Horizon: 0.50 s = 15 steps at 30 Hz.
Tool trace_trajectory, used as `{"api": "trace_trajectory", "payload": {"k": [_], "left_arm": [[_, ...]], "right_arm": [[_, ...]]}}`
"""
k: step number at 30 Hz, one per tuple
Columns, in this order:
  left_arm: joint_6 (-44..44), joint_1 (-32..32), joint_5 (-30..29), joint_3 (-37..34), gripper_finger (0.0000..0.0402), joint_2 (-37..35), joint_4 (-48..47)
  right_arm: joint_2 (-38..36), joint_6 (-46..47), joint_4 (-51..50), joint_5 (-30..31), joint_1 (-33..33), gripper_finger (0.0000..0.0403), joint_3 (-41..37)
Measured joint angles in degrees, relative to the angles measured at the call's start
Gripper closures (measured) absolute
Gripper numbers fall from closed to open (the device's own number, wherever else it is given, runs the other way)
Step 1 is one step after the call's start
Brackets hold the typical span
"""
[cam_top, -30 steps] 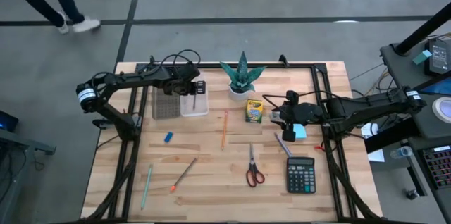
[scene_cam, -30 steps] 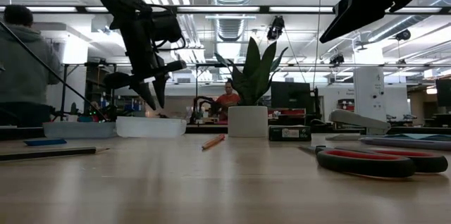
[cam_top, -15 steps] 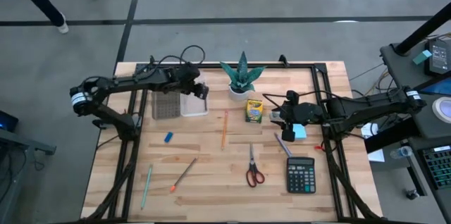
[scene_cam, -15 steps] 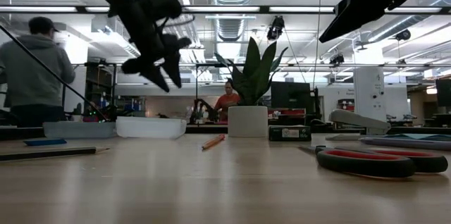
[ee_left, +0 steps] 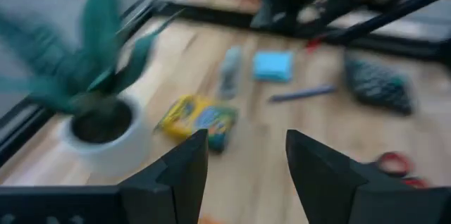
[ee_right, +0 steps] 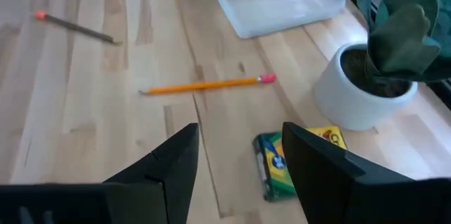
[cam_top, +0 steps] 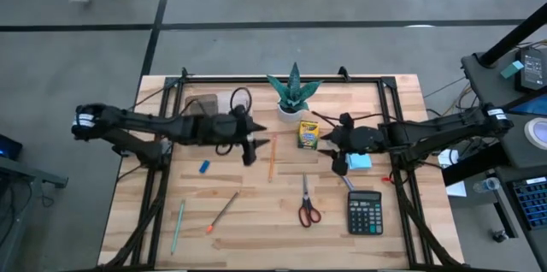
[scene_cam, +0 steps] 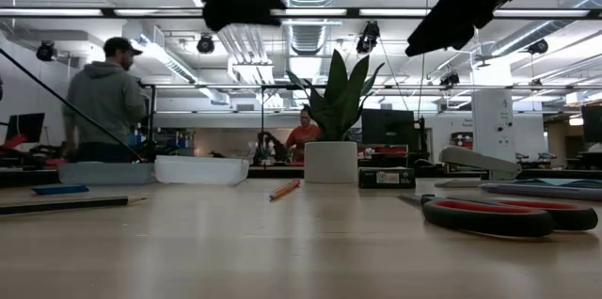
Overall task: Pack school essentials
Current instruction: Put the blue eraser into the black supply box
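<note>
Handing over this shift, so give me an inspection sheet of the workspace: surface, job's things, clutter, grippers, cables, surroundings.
Surface: wooden table, black frame.
Job's things: crayon box, orange pencil, scissors, sticky pad, blue piece, green pencil and brown pencil lie loose; clear tray at the back edge.
Clutter: plant, calculator.
Grippers: left gripper open, in the air beside the orange pencil; right gripper open, beside the crayon box.
Cables: loops on the left arm.
Surroundings: person beyond the table.
</note>
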Motion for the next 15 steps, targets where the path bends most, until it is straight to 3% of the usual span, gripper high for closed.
{"api": "trace_trajectory", "payload": {"k": [7,15], "left_arm": [[-0.1,-7.4,0.1,0.2,0.0228,-0.4,3.2],[-0.4,-9.7,0.0,0.3,0.0228,-0.5,6.1]], "right_arm": [[2.3,10.5,-0.2,0.6,0.0,0.0209,0.0],[4.8,11.3,-0.3,0.6,0.0,0.0209,0.0]]}}
